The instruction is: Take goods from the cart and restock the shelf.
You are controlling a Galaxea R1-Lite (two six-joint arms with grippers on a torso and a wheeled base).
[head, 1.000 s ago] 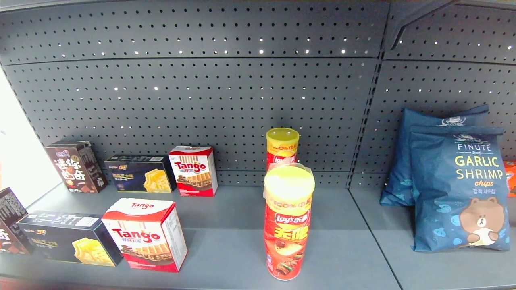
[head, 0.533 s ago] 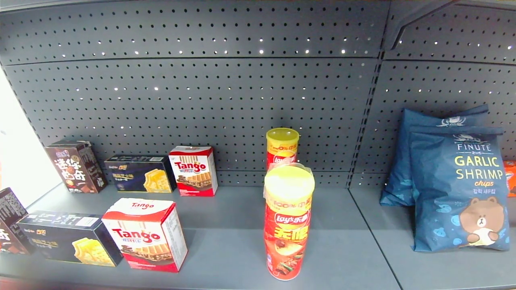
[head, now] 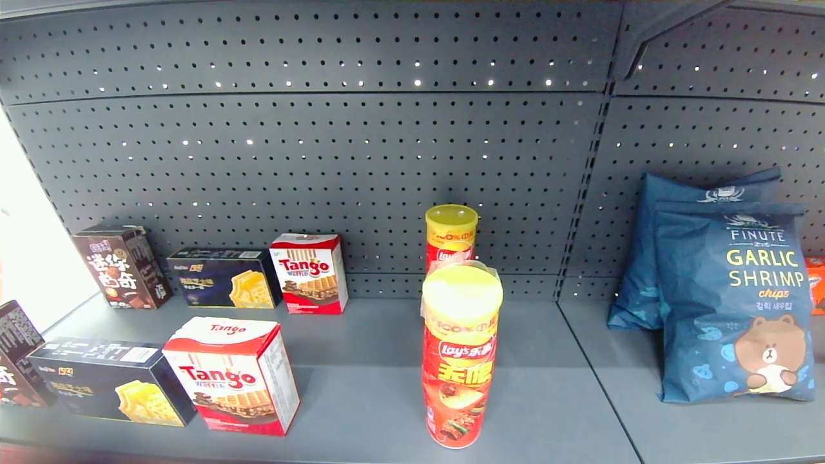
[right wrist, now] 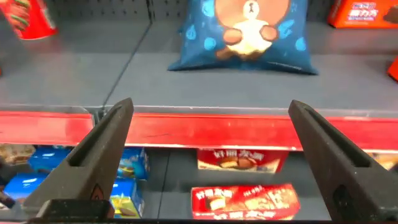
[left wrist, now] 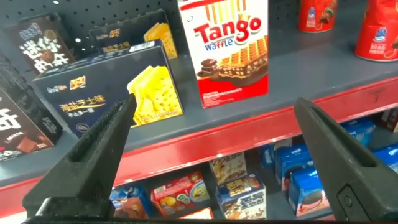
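Left tool (left wrist: 214, 102) hangs released, its two dark fingers spread wide with nothing between them, just in front of the shelf's red front rail (left wrist: 249, 134). Beyond its fingers, at the near edge of the shelf (head: 374, 348), stand a near wafer box (left wrist: 230, 50) and, to its left, a near cracker box (left wrist: 112, 93). Right tool (right wrist: 210, 104) is likewise released and holds nothing, hanging before the same rail farther right, with the near blue chip bag (right wrist: 249, 31) on the shelf beyond it.

In the head view the goods stand in two rows. At the left end are two brown chocolate boxes, one far (head: 122, 265) and one near at the picture's edge (head: 16, 354). Right of them come the far cracker box (head: 222, 277) and, nearer, the near cracker box (head: 109, 380). Next right are the far wafer box (head: 309, 274) and the near wafer box (head: 232, 377), the latter just beside the near cracker box. Mid-shelf, a near crisp can (head: 461, 354) stands upright with a far crisp can (head: 451, 235) behind it by the perforated back panel (head: 322, 161). Well apart to the right, the near blue chip bag (head: 735, 309) leans upright against a far blue chip bag (head: 644, 258). An orange pack (head: 815, 283) peeks in at the right edge. Below the rail, a lower shelf carries more boxed goods (right wrist: 242, 202).
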